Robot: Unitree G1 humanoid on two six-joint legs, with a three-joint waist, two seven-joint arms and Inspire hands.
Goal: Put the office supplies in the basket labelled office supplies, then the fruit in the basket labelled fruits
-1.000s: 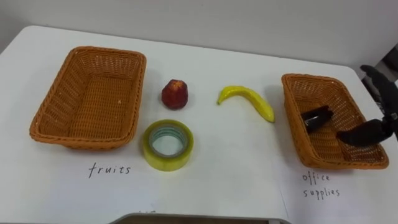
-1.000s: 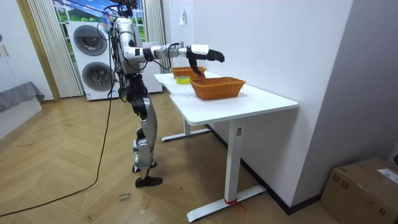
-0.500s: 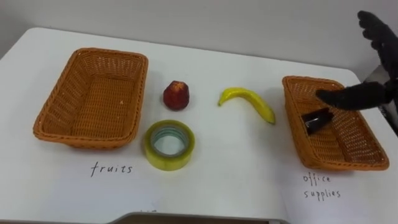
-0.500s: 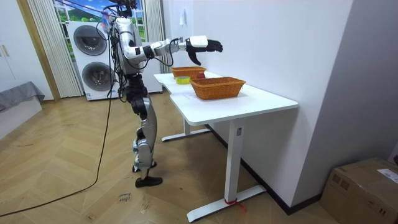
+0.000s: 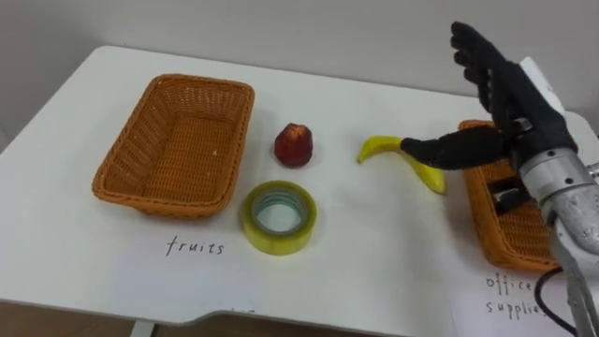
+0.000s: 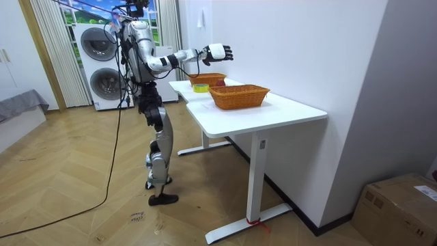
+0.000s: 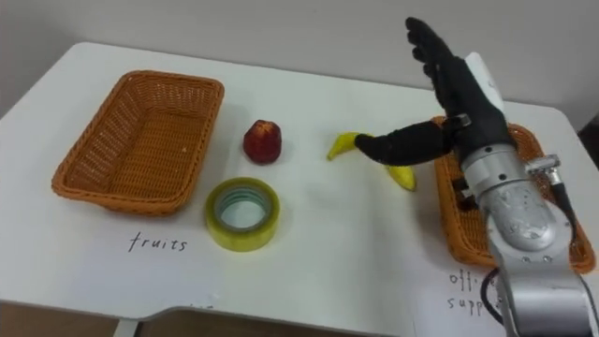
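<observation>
My right hand (image 5: 501, 94) is raised with its fingers spread open, holding nothing. Its thumb crosses over the middle of the yellow banana (image 5: 381, 146) on the white table. A red apple (image 5: 293, 144) lies to the banana's left, and a yellow tape roll (image 5: 279, 216) sits in front of the apple. The wicker basket (image 5: 120, 154) at the left, labelled fruits, holds nothing. The wicker basket (image 5: 479, 215) at the right holds a small black item (image 5: 506, 196) and is partly hidden by my wrist. In the room view I stand at the table's end with the right hand (image 6: 218, 52) lifted.
Handwritten labels lie on the table in front of each basket. The table's front edge (image 5: 281, 318) runs close below the tape roll. A wall stands behind the table, and washing machines (image 6: 99, 65) are behind me.
My right hand rose from over the right basket and swung left to above the banana, staying open. The camera turned, so the whole scene shifted right.
</observation>
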